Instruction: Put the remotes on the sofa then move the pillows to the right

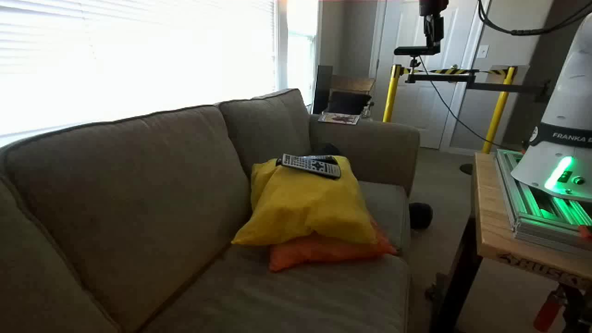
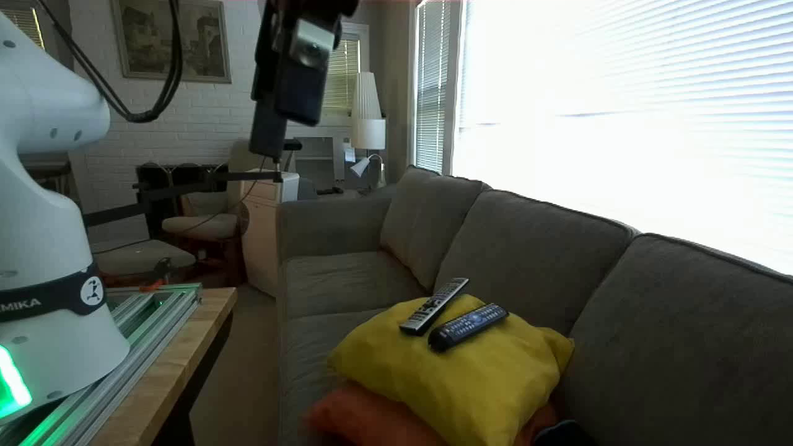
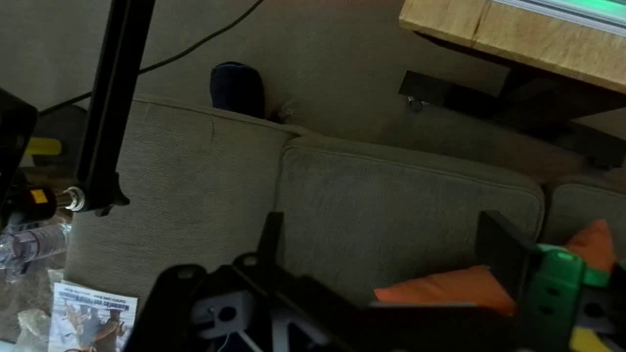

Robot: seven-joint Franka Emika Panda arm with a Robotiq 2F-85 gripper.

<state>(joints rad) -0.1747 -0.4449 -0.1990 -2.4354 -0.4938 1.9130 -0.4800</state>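
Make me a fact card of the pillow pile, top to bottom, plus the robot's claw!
Top: silvery remote and black remote
Next: yellow pillow
Then: orange pillow, partly covered
Bottom: sofa
Mystery: dark thing peeking from behind the yellow pillow, too hidden to name
Claw: open, holding nothing
Not done yet: getting the top two onto the sofa itself

White arm [image 2: 37, 210], black lettered band [image 2: 65, 300], black cables [image 2: 142, 116]
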